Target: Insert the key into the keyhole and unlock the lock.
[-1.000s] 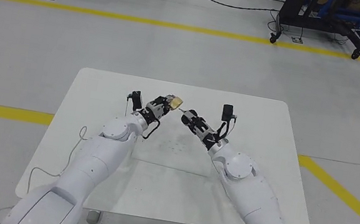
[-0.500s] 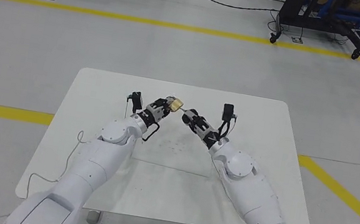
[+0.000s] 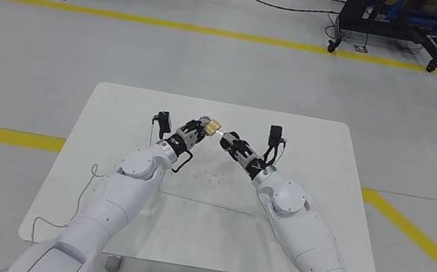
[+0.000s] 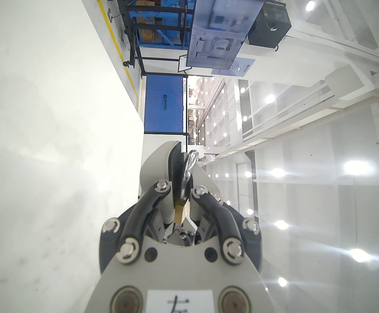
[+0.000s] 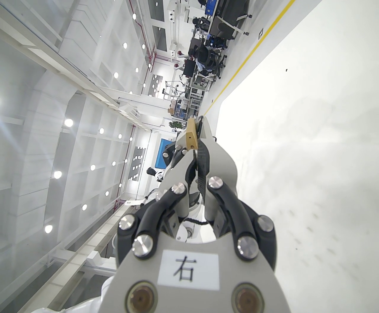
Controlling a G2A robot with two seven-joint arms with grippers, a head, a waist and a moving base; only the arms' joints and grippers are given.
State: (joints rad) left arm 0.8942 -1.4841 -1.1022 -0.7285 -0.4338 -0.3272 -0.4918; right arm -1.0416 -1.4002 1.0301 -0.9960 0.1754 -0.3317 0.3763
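Note:
Above the back middle of the white table (image 3: 312, 153), my left gripper (image 3: 204, 126) is shut on the brass padlock (image 3: 213, 124). In the left wrist view the silver shackle (image 4: 189, 169) and brass body (image 4: 181, 212) sit between the left gripper's (image 4: 185, 154) closed fingers. My right gripper (image 3: 226, 139) faces it from the right, almost touching. In the right wrist view the right gripper (image 5: 196, 154) is shut, with the key mostly hidden between its pads. Just beyond its tips is the padlock (image 5: 191, 135), its keyhole face turned toward them.
Both grippers hover above the table surface, which is bare around them. Yellow floor lines (image 3: 219, 32) run behind and beside the table. Wheeled frames (image 3: 387, 29) stand far back on the floor.
Hardly anything differs. The right gripper has crept slightly left toward the padlock, and the left gripper holds the lock in nearly the same spot.

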